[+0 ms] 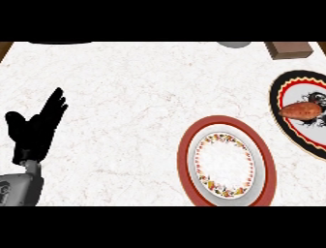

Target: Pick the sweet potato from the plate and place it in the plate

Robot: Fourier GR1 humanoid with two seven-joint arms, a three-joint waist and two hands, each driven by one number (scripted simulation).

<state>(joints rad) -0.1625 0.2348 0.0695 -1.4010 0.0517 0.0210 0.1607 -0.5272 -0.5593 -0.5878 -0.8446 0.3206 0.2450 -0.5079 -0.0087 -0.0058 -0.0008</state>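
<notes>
At counter's [123, 97] right edge, sweet potato [302, 110] lies on black plate [294, 82]. Red plate [186, 145] nearby. Left hand [35, 128] released, left edge.

sweet potato [302, 110] on black-rimmed plate [283, 87], red-rimmed plate [188, 145]

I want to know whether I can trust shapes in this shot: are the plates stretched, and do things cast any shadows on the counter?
In the head view both the red-rimmed plate and the black-rimmed plate look taller than wide, stretched by the steep view; the sweet potato and the left hand cast no clear shadow, and the marble counter is evenly lit with no glare.
</notes>
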